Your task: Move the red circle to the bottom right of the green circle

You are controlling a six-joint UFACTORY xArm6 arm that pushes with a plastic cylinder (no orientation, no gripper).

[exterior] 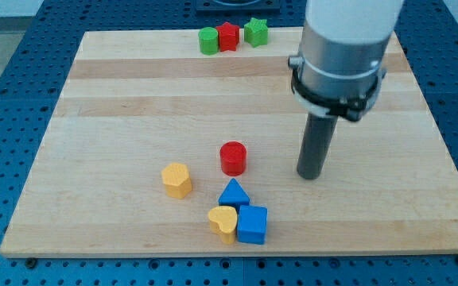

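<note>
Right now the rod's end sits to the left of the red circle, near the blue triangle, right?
Not quite: in the camera view my tip sits to the view's right of the red circle, not left. The blue triangle is indeed near.

No text, label, brand, number or sign could be read anywhere in the camera view. The wooden surface point(133, 103) was plain, and the blocks on it, such as the red circle point(233, 158), bore no markings.
</note>
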